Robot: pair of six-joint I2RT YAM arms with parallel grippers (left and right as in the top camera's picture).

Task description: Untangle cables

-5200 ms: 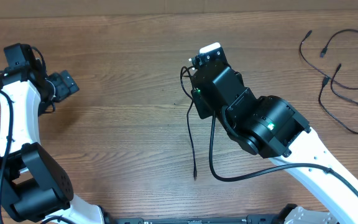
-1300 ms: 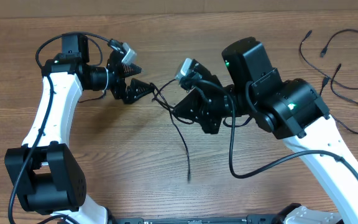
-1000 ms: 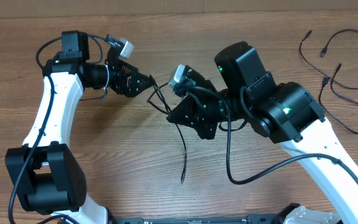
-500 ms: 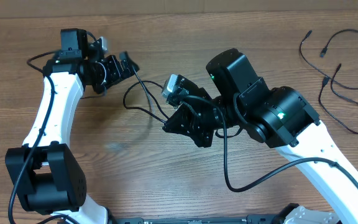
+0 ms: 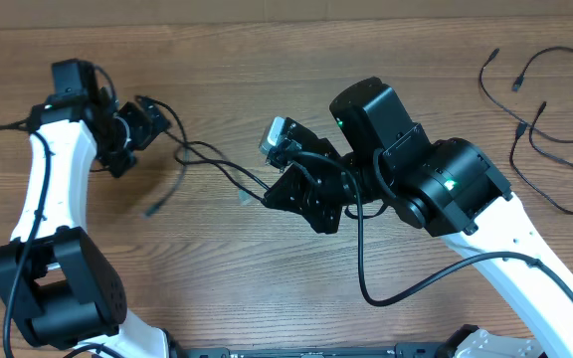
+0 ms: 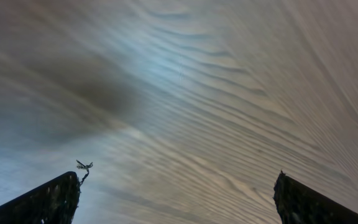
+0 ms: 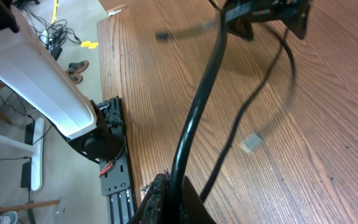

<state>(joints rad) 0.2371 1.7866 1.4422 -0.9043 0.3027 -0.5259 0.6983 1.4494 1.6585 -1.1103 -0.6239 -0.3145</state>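
Since the previous frame, the left gripper (image 5: 145, 121) had withdrawn toward the tabletop's (image 5: 217, 298) left side; the cable (image 5: 229, 171) trailed slack across the middle behind it. I confirmed from the left wrist view that its jaws stood wide with nothing between, which overhead did not show. The right gripper (image 7: 169, 196) stayed clamped on that cable. Other loose cables (image 5: 520, 127) lay far right, well apart.
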